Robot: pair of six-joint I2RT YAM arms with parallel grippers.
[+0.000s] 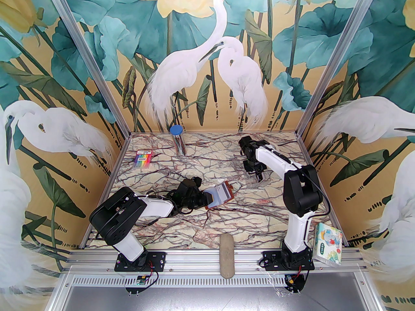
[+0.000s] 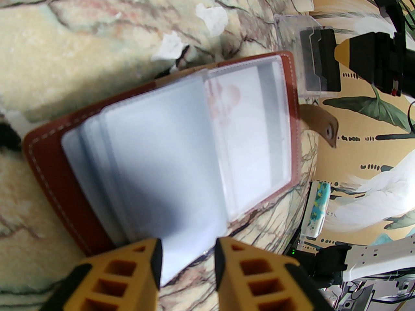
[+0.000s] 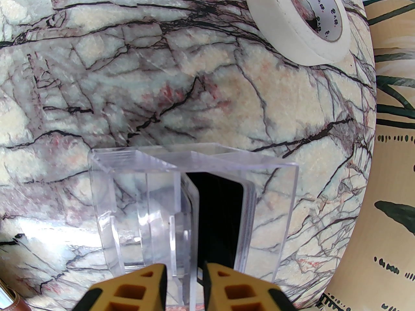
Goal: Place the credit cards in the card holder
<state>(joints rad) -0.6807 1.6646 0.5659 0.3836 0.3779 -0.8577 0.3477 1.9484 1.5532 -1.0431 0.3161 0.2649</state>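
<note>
Reddish-brown leather with pale stitching forms the card holder (image 1: 227,197), laid open near the centre of the table (image 1: 194,232). Its clear bluish sleeves (image 2: 155,160) are fanned, and the snap tab (image 2: 321,125) is seen at 3 o'clock in the left wrist view. One sleeve edge is straddled by the left gripper (image 2: 188,270), jaws partly apart. At the holder's 2 o'clock, dark credit cards (image 3: 220,219) are stood in a clear box (image 3: 129,206). The front card is narrowly straddled by the right gripper (image 3: 184,283); whether it is gripped cannot be told.
</note>
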